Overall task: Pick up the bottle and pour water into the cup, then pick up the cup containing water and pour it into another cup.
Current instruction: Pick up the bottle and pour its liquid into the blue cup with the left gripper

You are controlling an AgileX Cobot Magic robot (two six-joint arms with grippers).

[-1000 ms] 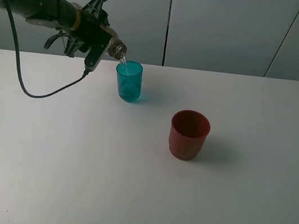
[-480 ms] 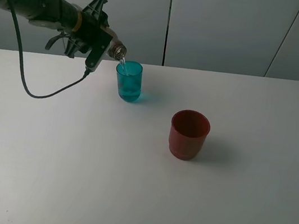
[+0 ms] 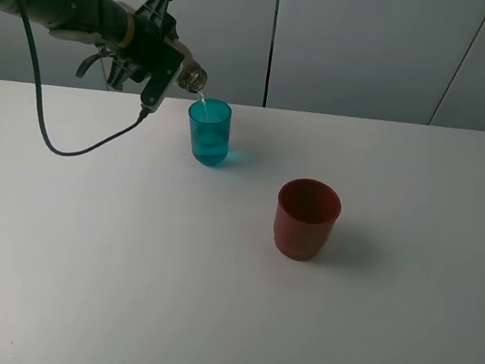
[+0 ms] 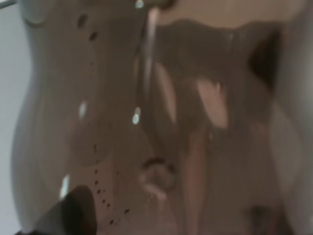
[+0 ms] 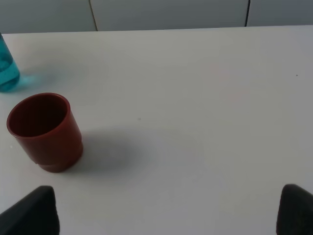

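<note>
Brownish clear plastic bottle (image 3: 189,77) lies tipped nearly level in the left gripper (image 3: 158,60), which is clamped tight on its body. The open neck sits just above the rim of the teal cup (image 3: 208,132), and a thin stream of water (image 3: 200,97) falls in. On the white tabletop (image 3: 202,323) the red cup (image 3: 306,220) stands upright, apart from the teal one. Near it the right gripper (image 5: 164,211) hangs with fingers spread wide, holding nothing

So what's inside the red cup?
The red cup looks empty: only its dark inner wall shows. Its very bottom is shadowed and partly hidden by the near wall, so I can't be sure.
</note>
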